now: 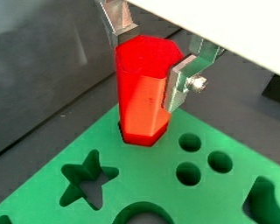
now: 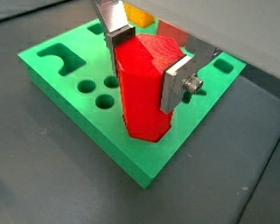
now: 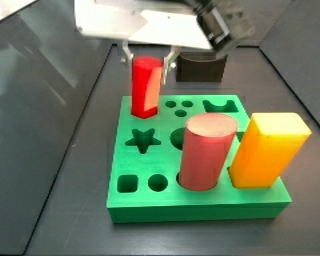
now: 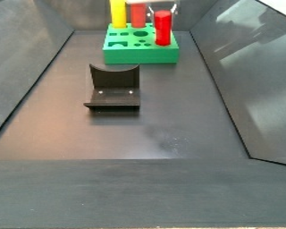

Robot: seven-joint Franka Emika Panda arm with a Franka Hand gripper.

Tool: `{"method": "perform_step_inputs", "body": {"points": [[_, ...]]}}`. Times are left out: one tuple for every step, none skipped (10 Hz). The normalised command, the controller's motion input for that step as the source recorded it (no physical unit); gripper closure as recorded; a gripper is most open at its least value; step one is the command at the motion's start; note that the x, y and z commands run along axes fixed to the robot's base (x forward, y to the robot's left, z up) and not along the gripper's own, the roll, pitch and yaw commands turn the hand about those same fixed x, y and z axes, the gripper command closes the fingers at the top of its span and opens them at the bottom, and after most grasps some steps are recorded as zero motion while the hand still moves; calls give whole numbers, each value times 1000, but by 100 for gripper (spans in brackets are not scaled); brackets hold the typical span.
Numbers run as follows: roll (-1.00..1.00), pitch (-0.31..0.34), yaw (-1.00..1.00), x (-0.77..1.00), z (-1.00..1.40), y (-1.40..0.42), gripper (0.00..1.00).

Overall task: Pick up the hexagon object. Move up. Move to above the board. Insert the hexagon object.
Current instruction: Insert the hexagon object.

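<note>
While the gripper [image 1: 152,54] is clamped on the hexagon object [image 1: 143,92], its lower end is sitting at the board [image 1: 60,201] corner hole, apparently partly in.

Looks like a rigid, light plastic prism with smooth, likely slippery facets, so gripping two flat opposite faces near the top, like the fingers [image 2: 178,80] do now, seems right. Beside it on the board: star cut-out [image 1: 87,178], pink cylinder [image 3: 207,150], yellow block [image 3: 270,148].

Thick dull pinkish-red cylinder [image 3: 207,150] standing upright, yellow-orange block [image 3: 268,148] just beside it at its 3 o'clock, dark L-shaped fixture [image 4: 113,87] on the dark floor [image 4: 170,134] at 1 o'clock from the side view's middle, grey sloping walls [image 4: 26,63].
</note>
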Motion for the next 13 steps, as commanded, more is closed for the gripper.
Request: {"method": "perform_step_inputs", "body": {"points": [[1, -31, -126, -49, -260, 0, 100], [0, -114, -114, 0, -426, -40, 100], [0, -116, -57, 0, -646, -3, 100], [0, -147, -11, 0, -943, 0, 100], [0, -156, 0, -9, -974, 0, 100], [-84, -211, 0, 0, -794, -40, 100], [-116, -200, -37, -34, -777, -129, 100], [-46, -146, -11, -80, -971, -3, 100], [0, -83, -20, -106, -1000, 0, 100], [0, -13, 0, -37, -1000, 0, 100], [0, -39, -9, -14, -1000, 0, 100], [0, -36, 0, -29, -1000, 0, 100], [41, -196, 0, -306, -523, -17, 100]]}}
